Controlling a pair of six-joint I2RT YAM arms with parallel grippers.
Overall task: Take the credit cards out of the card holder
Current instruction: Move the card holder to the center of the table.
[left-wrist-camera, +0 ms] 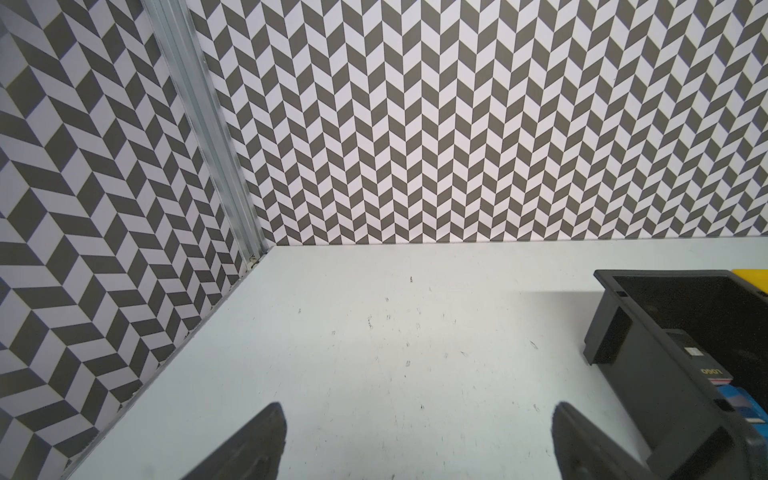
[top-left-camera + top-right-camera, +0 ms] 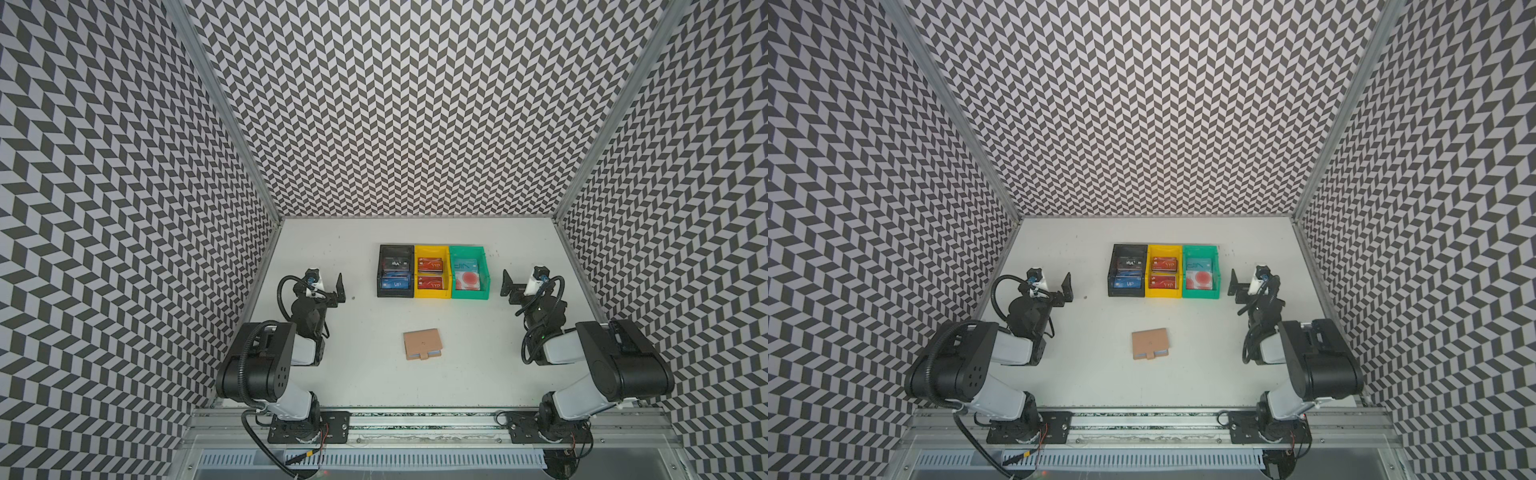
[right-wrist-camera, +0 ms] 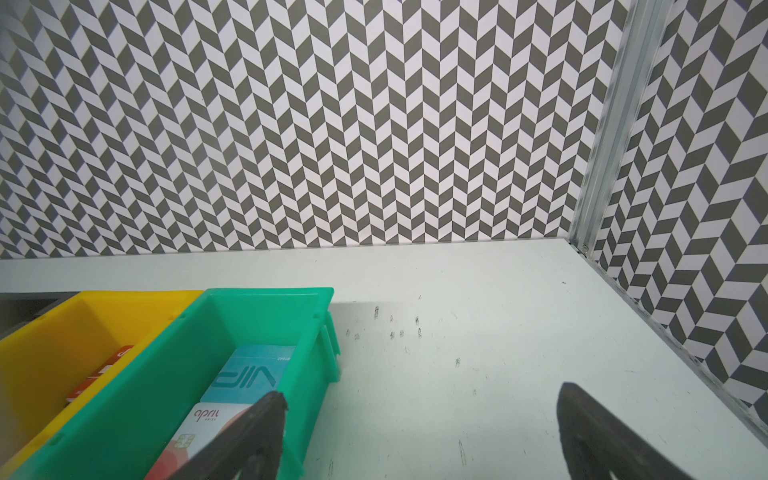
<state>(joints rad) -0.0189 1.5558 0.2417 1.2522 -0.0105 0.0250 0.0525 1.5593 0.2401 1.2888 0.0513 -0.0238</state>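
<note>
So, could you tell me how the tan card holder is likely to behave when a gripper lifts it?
The card holder lies flat and thin, so pinching an edge is probably needed. Its snap tab looks fastened, so it should lift as one closed, fairly light piece.

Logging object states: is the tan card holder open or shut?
Shut. In both top views the card holder lies flat, tan cover up, tab at its near edge; no sleeve pages are spread.

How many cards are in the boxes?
6. Black bin: black card, blue card. Yellow bin: two red cards. Green bin: teal card, pale card. Others may hide underneath.
</note>
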